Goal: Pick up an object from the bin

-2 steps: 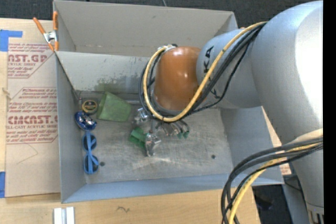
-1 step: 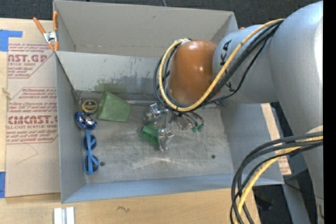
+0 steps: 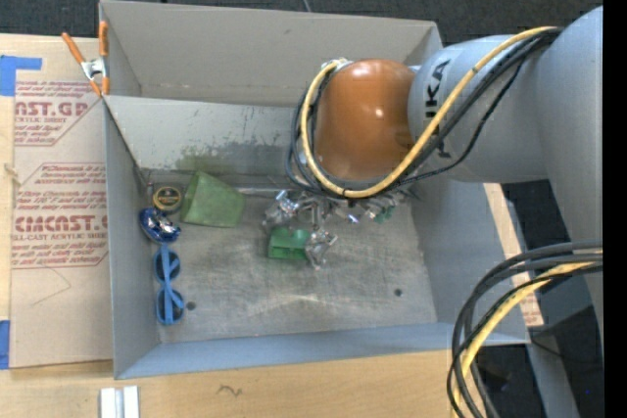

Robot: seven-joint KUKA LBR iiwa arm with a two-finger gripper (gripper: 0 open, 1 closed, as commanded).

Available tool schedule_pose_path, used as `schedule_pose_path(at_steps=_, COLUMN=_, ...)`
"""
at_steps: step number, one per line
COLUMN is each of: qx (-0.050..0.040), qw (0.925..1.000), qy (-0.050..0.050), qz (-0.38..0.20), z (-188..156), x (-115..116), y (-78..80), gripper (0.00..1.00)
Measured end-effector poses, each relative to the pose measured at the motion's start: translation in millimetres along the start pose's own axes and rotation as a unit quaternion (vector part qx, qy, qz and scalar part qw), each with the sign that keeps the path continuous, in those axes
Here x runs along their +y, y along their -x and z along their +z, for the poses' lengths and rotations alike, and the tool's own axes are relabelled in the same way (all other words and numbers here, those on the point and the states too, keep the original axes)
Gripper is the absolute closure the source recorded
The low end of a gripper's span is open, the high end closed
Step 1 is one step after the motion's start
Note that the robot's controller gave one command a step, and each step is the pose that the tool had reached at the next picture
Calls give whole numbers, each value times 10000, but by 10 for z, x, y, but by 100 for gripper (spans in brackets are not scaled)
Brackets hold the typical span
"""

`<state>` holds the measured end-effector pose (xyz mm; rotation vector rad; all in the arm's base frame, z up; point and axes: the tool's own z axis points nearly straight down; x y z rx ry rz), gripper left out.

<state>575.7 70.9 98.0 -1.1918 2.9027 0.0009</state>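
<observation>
You're looking at a robotics lab or workshop: a big white industrial robot arm [image 3: 549, 103], yellow and black cables [image 3: 446, 113] strapped along it, reaches into a scuffed grey sheet-metal bin [image 3: 245, 44] on a pale tan table [image 3: 294, 392].

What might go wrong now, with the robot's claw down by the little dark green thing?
1. The small dark green piece lies right beside the gripper, so it might get pushed along the bin floor instead of lifted.
2. The gripper sits low in the bin, so pressing further down might scrape the floor.
3. The light green block lies close by, towards the view's left; a sideways move might knock it.
</observation>
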Motion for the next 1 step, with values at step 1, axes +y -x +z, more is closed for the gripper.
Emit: schedule_pose_path(at_steps=1, qx=-29, qw=9998, qy=-25, qz=170, z=-1221, x=15, y=-26, gripper=100)
